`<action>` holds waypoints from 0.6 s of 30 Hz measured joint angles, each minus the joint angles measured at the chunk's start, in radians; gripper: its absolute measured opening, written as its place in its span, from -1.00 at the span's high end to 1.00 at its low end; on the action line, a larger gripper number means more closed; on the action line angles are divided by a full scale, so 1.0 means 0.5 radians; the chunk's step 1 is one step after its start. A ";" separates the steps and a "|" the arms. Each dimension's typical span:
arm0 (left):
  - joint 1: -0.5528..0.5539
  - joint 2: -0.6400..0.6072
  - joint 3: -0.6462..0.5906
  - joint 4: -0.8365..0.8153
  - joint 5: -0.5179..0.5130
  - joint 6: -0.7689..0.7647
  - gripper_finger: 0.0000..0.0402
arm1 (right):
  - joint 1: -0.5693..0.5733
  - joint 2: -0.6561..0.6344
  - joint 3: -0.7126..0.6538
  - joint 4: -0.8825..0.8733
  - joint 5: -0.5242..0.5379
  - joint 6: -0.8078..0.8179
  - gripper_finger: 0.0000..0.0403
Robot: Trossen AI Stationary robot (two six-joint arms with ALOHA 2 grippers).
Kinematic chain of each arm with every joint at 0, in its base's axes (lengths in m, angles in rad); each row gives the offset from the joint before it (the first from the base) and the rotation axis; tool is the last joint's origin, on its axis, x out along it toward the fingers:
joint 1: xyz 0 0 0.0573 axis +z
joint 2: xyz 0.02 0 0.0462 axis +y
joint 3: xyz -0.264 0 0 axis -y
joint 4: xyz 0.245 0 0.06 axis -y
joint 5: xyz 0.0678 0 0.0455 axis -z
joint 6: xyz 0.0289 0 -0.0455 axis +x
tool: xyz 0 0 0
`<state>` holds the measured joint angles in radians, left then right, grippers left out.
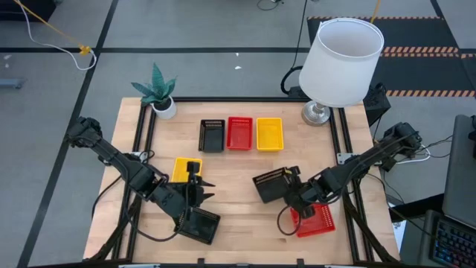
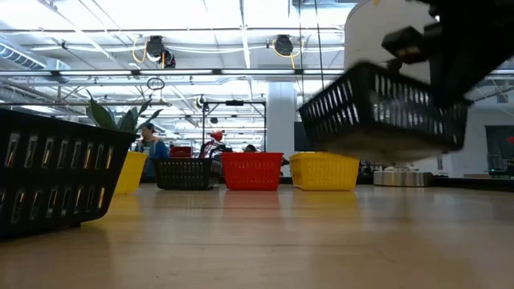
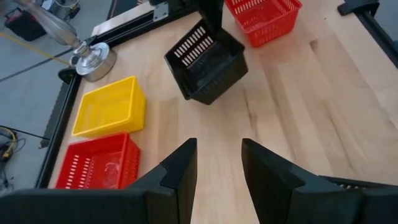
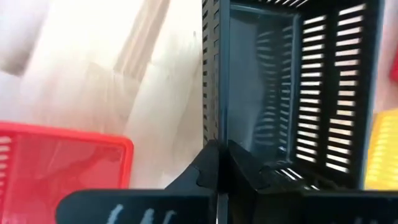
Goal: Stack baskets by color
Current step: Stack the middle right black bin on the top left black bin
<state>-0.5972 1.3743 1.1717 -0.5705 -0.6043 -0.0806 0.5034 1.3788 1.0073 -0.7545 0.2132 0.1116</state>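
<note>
Black mesh basket (image 1: 271,184) hangs tilted off the table, its wall pinched in the closed right gripper (image 1: 291,195), a red basket (image 1: 315,220) just in front of that gripper. The carry step looks underway; next it needs levelling and lining its long axis with the black basket (image 1: 212,135) in the far row. The left gripper (image 1: 195,195) waits, fingers apart.

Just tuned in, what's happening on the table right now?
The right gripper is shut on the wall of a black basket and holds it tilted, clear of the table, beside a red basket. The left gripper stands open over the near left, between a yellow basket and another black basket. A black, a red and a yellow stack sit in a row at the back.
</note>
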 joint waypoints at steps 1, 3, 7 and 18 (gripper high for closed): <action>0.006 0.000 0.000 0.000 0.001 0.019 0.36 | 0.000 0.000 0.038 -0.017 0.002 -0.001 0.98; 0.012 0.000 0.000 0.000 0.002 0.057 0.36 | 0.000 0.000 0.123 -0.063 0.039 -0.009 0.98; 0.033 0.000 0.000 0.000 0.002 0.107 0.36 | -0.001 0.000 0.298 -0.198 0.081 -0.068 0.98; 0.086 0.000 0.000 0.138 0.008 0.248 0.36 | -0.061 -0.002 0.647 -0.312 0.344 -0.408 0.99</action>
<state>-0.5541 1.3743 1.1717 -0.5013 -0.6002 0.0436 0.4728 1.3781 1.3307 -0.9108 0.3851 -0.0924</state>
